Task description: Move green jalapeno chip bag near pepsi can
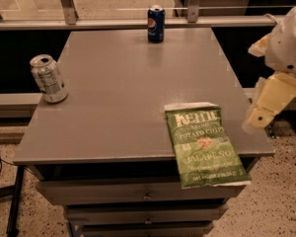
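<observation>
The green jalapeno chip bag (pixel 203 144) lies flat at the front right of the grey table (pixel 123 93), its lower end hanging over the front edge. The pepsi can (pixel 156 23) stands upright at the table's far edge, well apart from the bag. My gripper (pixel 259 117) hangs on the cream arm at the right, just off the table's right edge and a little right of the bag, touching nothing.
A dented silver-white can (pixel 48 78) stands near the table's left edge. Drawers (pixel 143 196) sit under the tabletop. A railing with metal posts (pixel 66 4) runs behind the table. Speckled floor lies to the right.
</observation>
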